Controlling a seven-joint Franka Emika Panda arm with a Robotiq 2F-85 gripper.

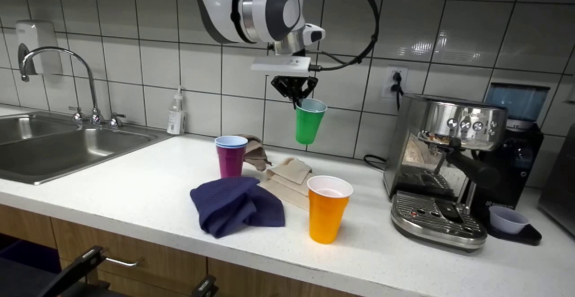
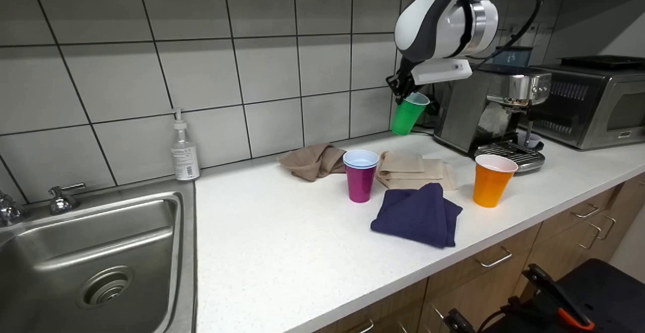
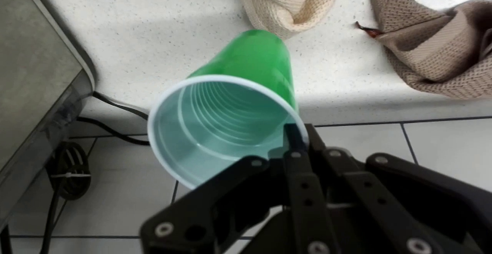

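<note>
The hand (image 3: 303, 136) is clamped over the rim of the green cup (image 1: 309, 124), pinching its wall from inside and outside; the cup hangs tilted just below the hand, mouth upward, above the counter (image 1: 148, 171). Lower than the hand lie the beige cloth (image 1: 292, 171) and brown cloth (image 3: 430, 58), with the navy cloth (image 1: 242, 205) and orange cup (image 1: 328, 211) farther from it. In both exterior views the purple cup (image 1: 231, 160) stands down and left of the hand, the coffee machine (image 1: 449, 121) to its right.

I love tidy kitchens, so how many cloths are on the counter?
3: a dark blue cloth in front, a beige cloth behind it, a brown cloth nearest the tiled wall. Folds could hide more.
</note>
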